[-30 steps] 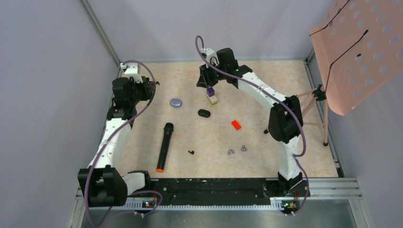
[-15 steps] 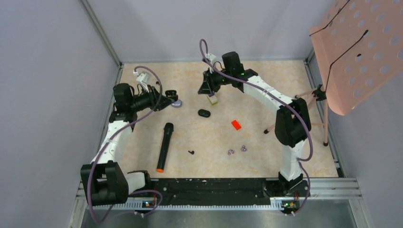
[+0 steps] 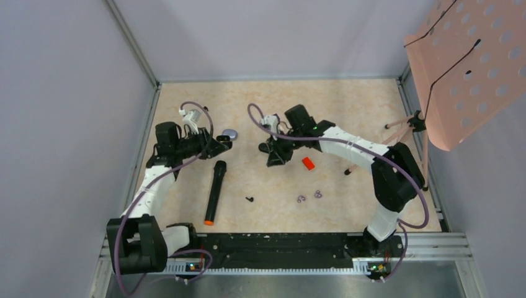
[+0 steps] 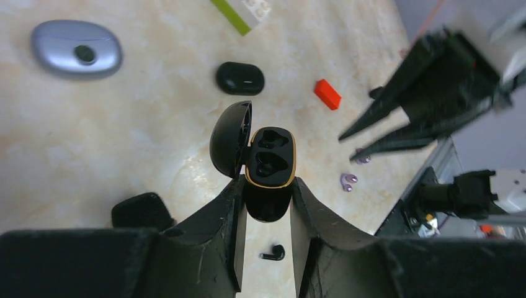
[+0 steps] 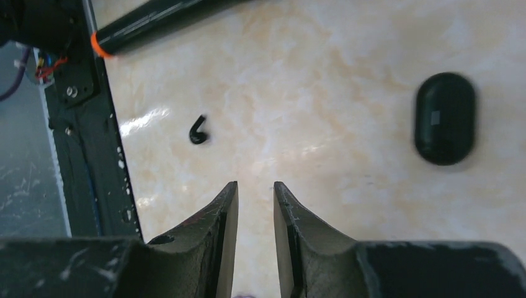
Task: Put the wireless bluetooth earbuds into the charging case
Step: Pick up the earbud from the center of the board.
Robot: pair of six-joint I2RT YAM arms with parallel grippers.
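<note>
Marbled tabletop (image 4: 124, 143), open charging case (image 4: 270, 158) lengthwise between left fingers (image 4: 217, 226), wells facing camera

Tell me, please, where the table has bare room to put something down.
Bare: the far strip of the table by the back wall, and the near right patch between the rings and the right arm's base. Crowded: the middle, with microphone, earbud, red block, left gripper and right gripper.

black charging case (image 4: 270, 166) — gold rim; marbled beige table (image 3: 353, 108)
</note>
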